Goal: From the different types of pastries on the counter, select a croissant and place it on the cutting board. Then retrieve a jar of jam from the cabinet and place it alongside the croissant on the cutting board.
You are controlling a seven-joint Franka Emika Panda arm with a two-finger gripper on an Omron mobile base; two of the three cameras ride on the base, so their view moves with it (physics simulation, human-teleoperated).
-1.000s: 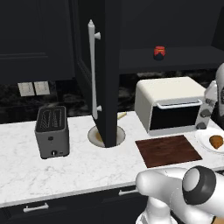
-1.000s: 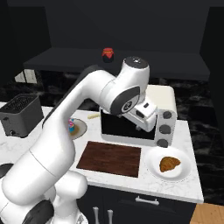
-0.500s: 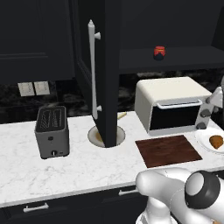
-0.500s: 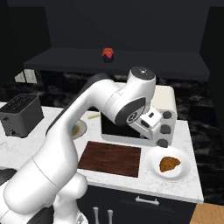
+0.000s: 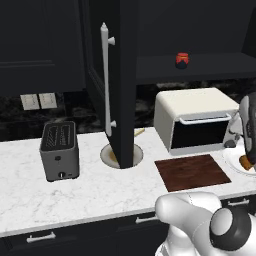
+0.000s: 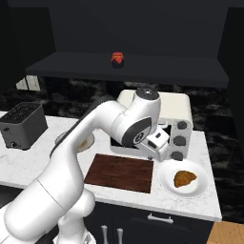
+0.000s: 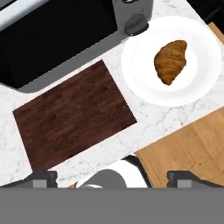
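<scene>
golden croissant [image 6: 184, 178] sits on white plate [image 6: 167, 183], right of bare cutting board [image 6: 121, 172]. gripper [image 6: 157, 147] has swung down left of it, jaws spread wide, empty; pickup's next imo.

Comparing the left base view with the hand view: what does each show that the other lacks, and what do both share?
Left base view alone: the dark grey two-slot toaster, the small red-topped jam jar on the black cabinet shelf, and the open black cabinet door with its long white bar handle.

Hand view alone: light wooden floor past the counter edge, and the whole golden-brown croissant.

Both: the dark reddish-brown wooden cutting board, the cream toaster oven, the round white plate, the white marble counter.
</scene>
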